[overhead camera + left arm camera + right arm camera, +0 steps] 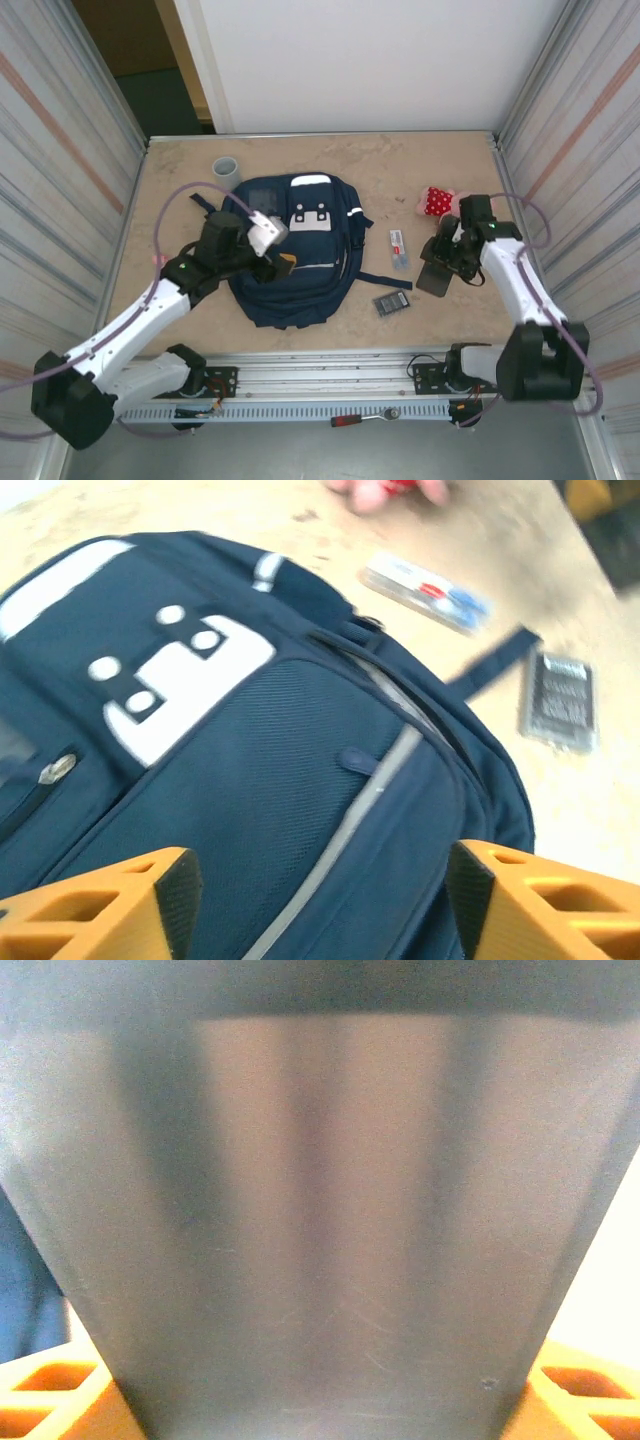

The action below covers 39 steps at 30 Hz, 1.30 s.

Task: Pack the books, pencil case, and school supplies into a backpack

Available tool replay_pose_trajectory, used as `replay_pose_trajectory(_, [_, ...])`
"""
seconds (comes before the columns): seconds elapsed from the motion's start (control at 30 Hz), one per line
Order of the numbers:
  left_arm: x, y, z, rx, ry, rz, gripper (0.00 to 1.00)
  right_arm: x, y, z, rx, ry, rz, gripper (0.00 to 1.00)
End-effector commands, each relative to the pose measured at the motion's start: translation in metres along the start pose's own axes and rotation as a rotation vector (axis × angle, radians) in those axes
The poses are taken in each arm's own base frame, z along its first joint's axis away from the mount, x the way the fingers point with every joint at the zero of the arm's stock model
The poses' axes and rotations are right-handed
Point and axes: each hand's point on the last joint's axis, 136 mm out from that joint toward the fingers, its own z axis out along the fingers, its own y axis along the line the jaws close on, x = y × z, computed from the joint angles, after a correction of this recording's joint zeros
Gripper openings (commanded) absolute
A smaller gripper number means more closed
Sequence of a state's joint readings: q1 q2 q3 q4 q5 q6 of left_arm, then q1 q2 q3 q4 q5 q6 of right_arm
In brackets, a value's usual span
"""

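The large navy blue fabric backpack (305,280) lies flat mid-table, white patches up, its left edge hidden under the left arm and its image blurred in the wrist view. The left gripper (320,905) hangs over it, jaws wide and empty. Just right lie a dark grey grid-faced piece (392,303) and a slim grey red-marked piece (399,248). Farther right, the right gripper (441,264) clamps a flat black oblong (320,1240), its ends cut off.
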<state>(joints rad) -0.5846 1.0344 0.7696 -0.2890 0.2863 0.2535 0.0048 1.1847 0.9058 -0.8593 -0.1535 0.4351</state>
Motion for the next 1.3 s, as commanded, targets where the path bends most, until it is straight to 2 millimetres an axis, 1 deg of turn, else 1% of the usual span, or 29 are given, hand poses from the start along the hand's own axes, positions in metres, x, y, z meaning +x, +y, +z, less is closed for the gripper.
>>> replay_pose_trajectory(0.0, [0.035,-0.014,0.018,0.072,0.198,0.388,0.77,-0.007,0.022,-0.028,-0.133,-0.100,-0.032,0.62])
replay_pose_trajectory(0.1, [0.049,-0.010,0.037,0.095,0.261,0.466,0.82,-0.005,0.034,-0.038,-0.230,-0.151,-0.036,0.62])
replay_pose_trajectory(0.17, [0.056,-0.010,0.047,0.117,0.274,0.518,0.83,-0.001,0.039,-0.041,-0.269,-0.166,-0.036,0.61])
replay_pose_trajectory(0.37, [0.067,-0.003,0.069,0.147,0.326,0.559,0.84,0.006,0.038,-0.037,-0.286,-0.157,-0.036,0.60])
replay_pose_trajectory(0.5, [0.070,0.007,0.083,0.108,0.326,0.566,0.84,0.008,0.037,-0.034,-0.283,-0.150,-0.042,0.59])
replay_pose_trajectory(0.57, [0.072,0.012,0.088,0.089,0.333,0.566,0.81,0.008,0.038,-0.034,-0.287,-0.148,-0.045,0.59])
replay_pose_trajectory(0.6, [0.073,0.013,0.089,0.091,0.340,0.567,0.76,0.008,0.038,-0.034,-0.289,-0.150,-0.045,0.59])
replay_pose_trajectory(0.67, [0.075,0.012,0.090,0.100,0.350,0.563,0.52,0.009,0.040,-0.035,-0.299,-0.152,-0.048,0.58])
replay_pose_trajectory(0.7, [0.072,0.010,0.089,0.107,0.342,0.556,0.40,0.009,0.040,-0.035,-0.300,-0.153,-0.050,0.58])
replay_pose_trajectory(0.77, [0.063,0.005,0.084,0.119,0.303,0.536,0.25,0.009,0.039,-0.036,-0.299,-0.155,-0.050,0.58])
replay_pose_trajectory(0.8, [0.055,0.003,0.080,0.117,0.272,0.521,0.15,0.010,0.040,-0.036,-0.302,-0.157,-0.052,0.58])
replay_pose_trajectory(0.83, [0.047,0.001,0.076,0.112,0.244,0.502,0.09,0.010,0.040,-0.036,-0.305,-0.157,-0.053,0.57])
replay_pose_trajectory(0.9, [0.030,-0.002,0.065,0.101,0.186,0.464,0.03,0.011,0.042,-0.036,-0.319,-0.163,-0.058,0.56])
replay_pose_trajectory(0.93, [0.021,-0.003,0.059,0.093,0.160,0.447,0.00,0.011,0.045,-0.037,-0.332,-0.169,-0.066,0.56])
replay_pose_trajectory(1.07, [-0.009,-0.005,0.033,0.063,0.087,0.402,0.00,0.010,0.062,-0.049,-0.391,-0.244,-0.149,0.55])
replay_pose_trajectory(1.13, [-0.021,-0.001,0.021,0.033,0.070,0.388,0.00,0.009,0.077,-0.063,-0.438,-0.318,-0.241,0.55])
replay_pose_trajectory(1.27, [-0.042,0.012,0.003,-0.013,0.034,0.333,0.00,0.021,0.116,-0.092,-0.533,-0.457,-0.514,0.51])
